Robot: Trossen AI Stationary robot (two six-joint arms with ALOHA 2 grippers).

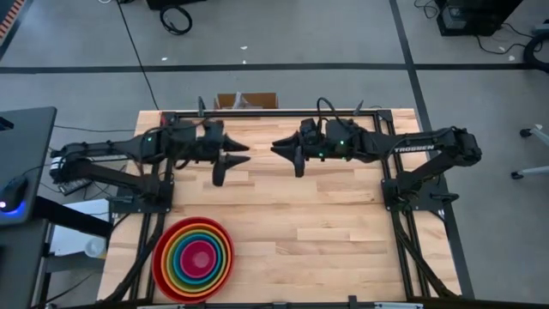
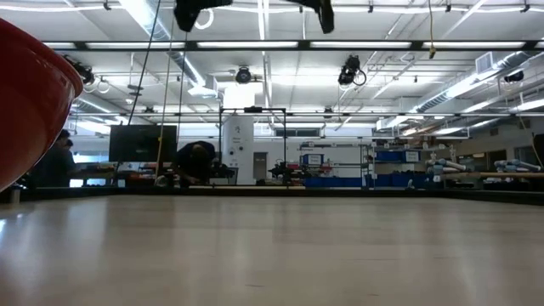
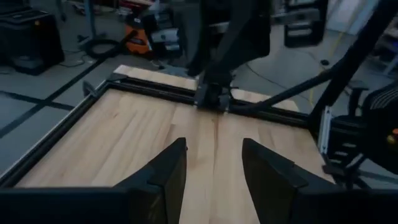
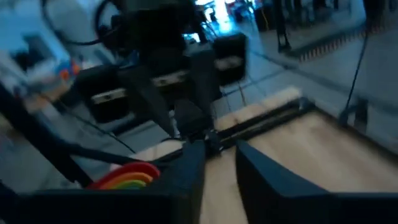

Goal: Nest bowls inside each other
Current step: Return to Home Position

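A stack of nested bowls [image 1: 194,257], red outermost with orange, yellow, green, blue and pink rims inside it, rests on the wooden table [image 1: 326,223] near its near left corner. The red wall [image 2: 30,93] fills the left of the low view, and the coloured rims [image 4: 127,175] show in the right wrist view. My left gripper [image 1: 243,151] [image 3: 214,162] and my right gripper [image 1: 279,148] [image 4: 221,162] hang high over the far middle of the table, pointing at each other. Both are open with nothing between their fingers, far from the bowls.
A dark metal frame [image 1: 390,184] runs along the table's edges. A cardboard box [image 1: 246,100] sits just beyond the far edge. A person [image 2: 197,161] bends over a bench in the room behind. Bare wood lies across the middle and right of the table.
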